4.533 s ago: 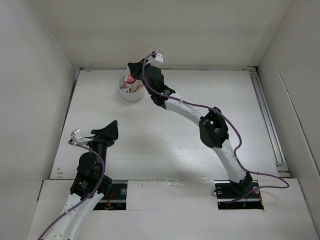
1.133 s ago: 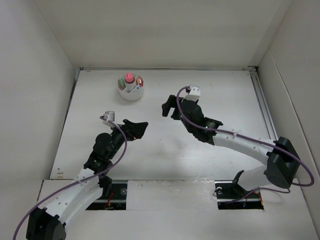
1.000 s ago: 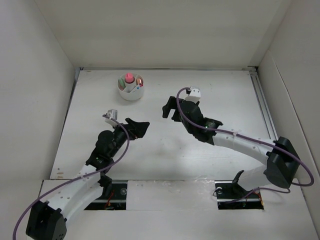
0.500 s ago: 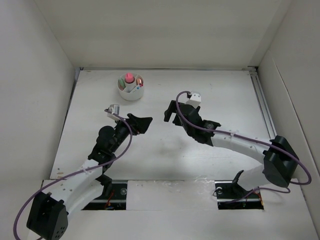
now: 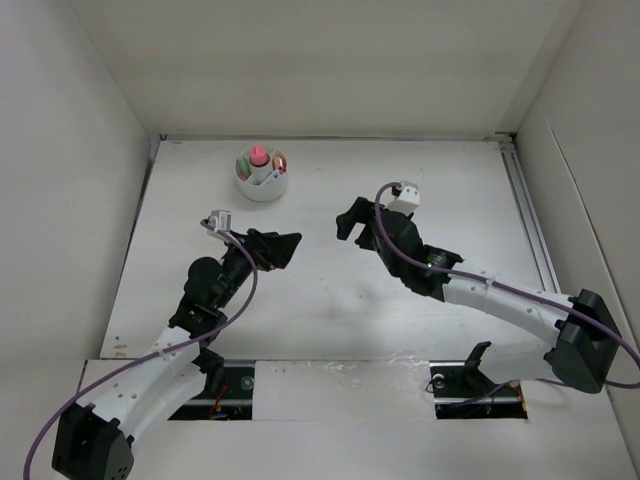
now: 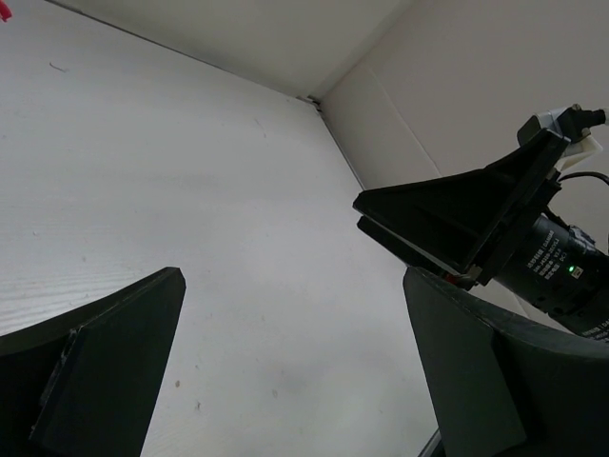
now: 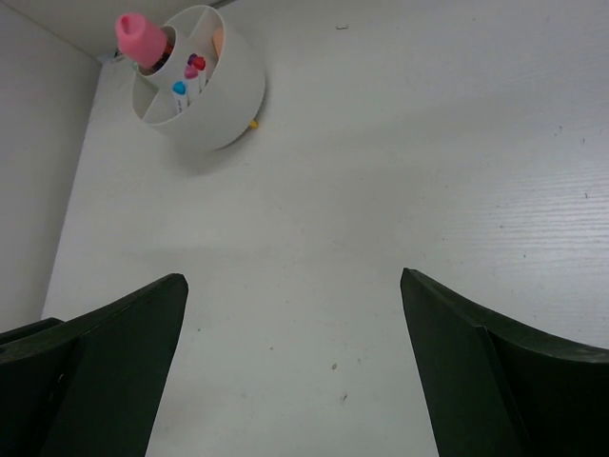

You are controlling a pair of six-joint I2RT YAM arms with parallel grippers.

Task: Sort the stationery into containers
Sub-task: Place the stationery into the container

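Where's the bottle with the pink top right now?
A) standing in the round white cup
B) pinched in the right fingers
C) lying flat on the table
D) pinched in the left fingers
A: the bottle with the pink top sticks up out of one compartment of the round white cup, far from both arms.

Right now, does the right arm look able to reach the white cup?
Probably yes: the right gripper is open and empty, only bare table lies between it and the cup, and the left gripper sits off that line.
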